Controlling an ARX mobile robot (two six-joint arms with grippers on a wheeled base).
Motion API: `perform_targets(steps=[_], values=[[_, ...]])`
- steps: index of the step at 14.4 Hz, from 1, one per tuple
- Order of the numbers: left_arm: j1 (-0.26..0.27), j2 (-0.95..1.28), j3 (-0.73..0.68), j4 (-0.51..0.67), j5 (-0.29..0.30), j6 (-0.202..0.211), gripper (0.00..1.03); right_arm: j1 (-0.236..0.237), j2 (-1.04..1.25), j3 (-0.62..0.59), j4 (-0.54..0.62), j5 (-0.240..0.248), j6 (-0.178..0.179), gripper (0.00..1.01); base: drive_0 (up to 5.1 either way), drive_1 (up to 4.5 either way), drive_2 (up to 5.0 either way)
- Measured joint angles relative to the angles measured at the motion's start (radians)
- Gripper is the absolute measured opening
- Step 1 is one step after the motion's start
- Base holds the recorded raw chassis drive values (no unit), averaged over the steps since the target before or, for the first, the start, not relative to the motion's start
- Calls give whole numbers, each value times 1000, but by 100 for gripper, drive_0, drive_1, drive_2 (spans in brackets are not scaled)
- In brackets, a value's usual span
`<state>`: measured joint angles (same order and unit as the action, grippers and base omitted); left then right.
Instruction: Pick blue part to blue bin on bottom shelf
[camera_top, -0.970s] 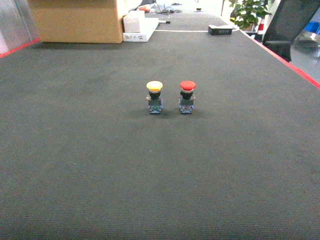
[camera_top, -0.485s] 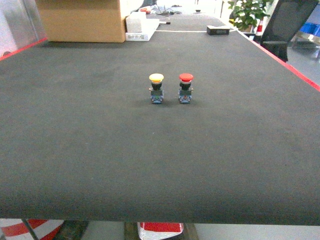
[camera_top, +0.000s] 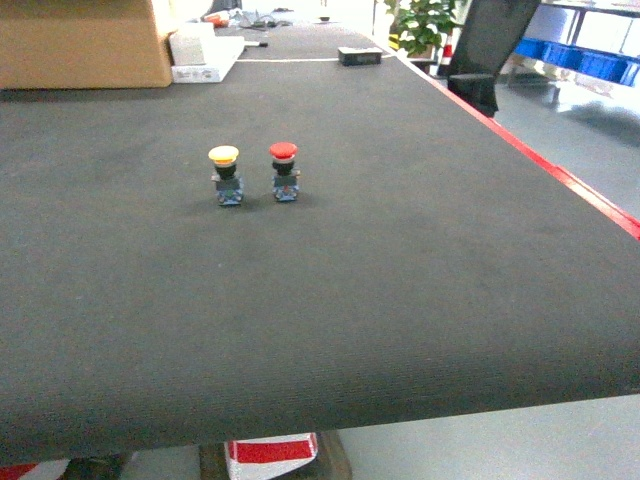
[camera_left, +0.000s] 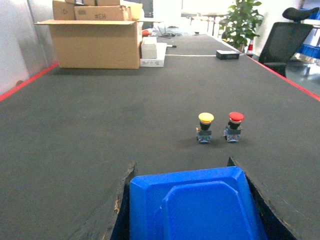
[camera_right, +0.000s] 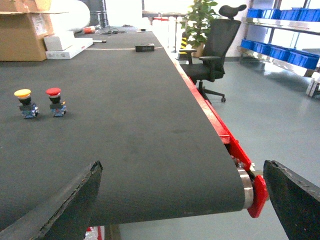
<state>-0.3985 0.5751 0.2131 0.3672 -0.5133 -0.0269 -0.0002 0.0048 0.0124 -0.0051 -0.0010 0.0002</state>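
Blue plastic fills the left gripper (camera_left: 192, 210): the blue part (camera_left: 195, 205) sits clamped between its fingers, low in the left wrist view; the right gripper (camera_right: 182, 200) is spread wide with nothing between its fingers; on the dark belt (camera_top: 400, 250) stand a yellow button (camera_top: 226, 175) and a red button (camera_top: 285, 171) (side by side, apart); blue bins (camera_right: 280, 50) line a far shelf.

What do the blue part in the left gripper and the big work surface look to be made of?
Blue part: likely moulded plastic, smooth with a soft sheen and rounded edges. Work surface: dark matte belt, probably rubber or woven fabric, with fine ribbing.
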Motion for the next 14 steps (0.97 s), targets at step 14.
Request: perform_targets(steps=[14], values=[[0,1,0,0,0,0,46,0,0,0,0,0,0,98,-161,-161,-161]])
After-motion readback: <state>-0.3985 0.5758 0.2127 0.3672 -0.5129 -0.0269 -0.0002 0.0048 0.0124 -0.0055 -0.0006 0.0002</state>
